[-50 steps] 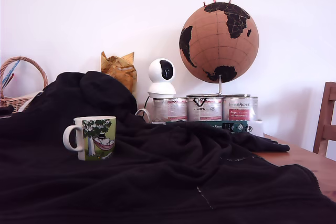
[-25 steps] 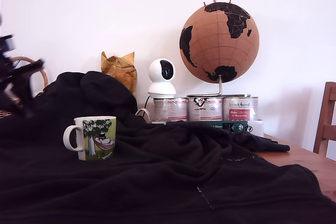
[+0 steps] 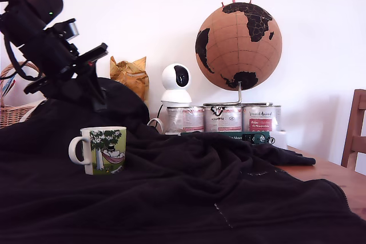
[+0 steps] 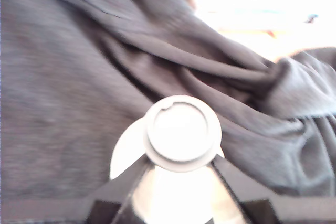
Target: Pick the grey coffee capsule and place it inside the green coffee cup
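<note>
With the pincer [image 4: 181, 174] clamped on the grey coffee capsule [image 4: 182, 132] above the dark blanket [image 3: 229, 187], best centre it over the upright green coffee cup [image 3: 98, 150] standing below, then lower close before releasing.

Clock positions are taken from the centre of the exterior view. A black blanket [image 3: 189, 187] covers the wooden table [image 3: 337, 178] from 3 through 6 to 9 o'clock. Bare wood shows at 4 o'clock. A cork globe [image 3: 238, 46] sits at 1 o'clock, above three silver tins [image 3: 223, 118]. A white camera [image 3: 176, 84] is at 12 o'clock. Crumpled gold paper [image 3: 130, 75] is at 10, a wicker basket [image 3: 11, 112] at 9 and a wooden chair [image 3: 355, 130] at 3.
</note>
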`<move>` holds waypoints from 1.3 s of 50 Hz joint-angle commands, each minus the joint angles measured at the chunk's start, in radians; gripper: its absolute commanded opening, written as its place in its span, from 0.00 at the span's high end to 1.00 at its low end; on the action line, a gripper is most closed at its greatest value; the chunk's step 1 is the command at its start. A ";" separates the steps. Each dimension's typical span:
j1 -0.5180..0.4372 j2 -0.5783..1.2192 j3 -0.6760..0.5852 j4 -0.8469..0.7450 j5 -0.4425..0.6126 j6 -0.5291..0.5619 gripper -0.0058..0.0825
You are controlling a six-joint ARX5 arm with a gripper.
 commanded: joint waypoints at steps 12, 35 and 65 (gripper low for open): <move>-0.029 0.009 0.004 -0.003 -0.008 -0.006 0.68; -0.029 0.005 0.018 -0.035 -0.033 0.010 0.32; -0.021 -0.212 0.045 -0.182 -0.300 0.167 0.96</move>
